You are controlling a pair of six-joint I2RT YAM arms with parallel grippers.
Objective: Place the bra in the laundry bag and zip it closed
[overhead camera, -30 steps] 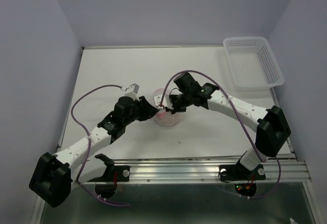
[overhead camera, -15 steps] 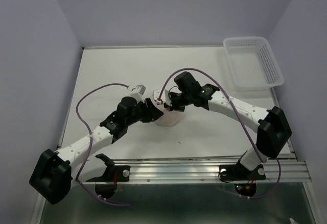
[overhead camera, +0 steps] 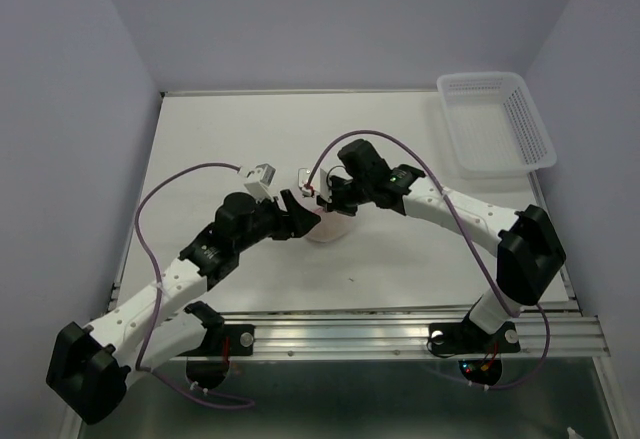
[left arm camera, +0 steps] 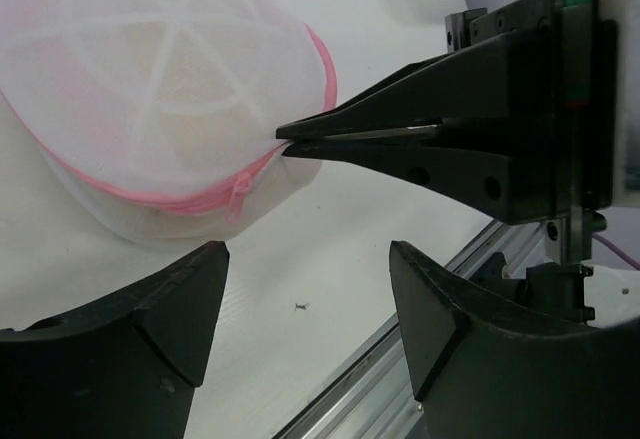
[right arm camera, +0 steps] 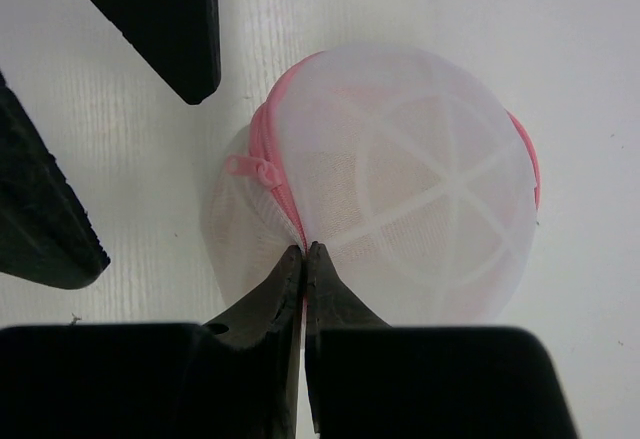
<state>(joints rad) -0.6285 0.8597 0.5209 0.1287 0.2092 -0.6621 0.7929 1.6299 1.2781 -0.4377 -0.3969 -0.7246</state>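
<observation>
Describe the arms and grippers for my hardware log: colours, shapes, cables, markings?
The left arm and right arm are white shells with black joint housings, each trailing a looping purple cable. The left gripper and right gripper have black wedge-shaped fingers tapering toward the tips. No sleeves or readable markings show.

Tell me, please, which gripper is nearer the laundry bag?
Right: the right gripper pinches the laundry bag at its pink rim; the left gripper is open beside it, apart.

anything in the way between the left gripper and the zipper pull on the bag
Nothing visible. The left gripper is open with the zipper pull just ahead of its fingers, only table between them. The right gripper pinches the laundry bag rim beside the pull, not across it.
</observation>
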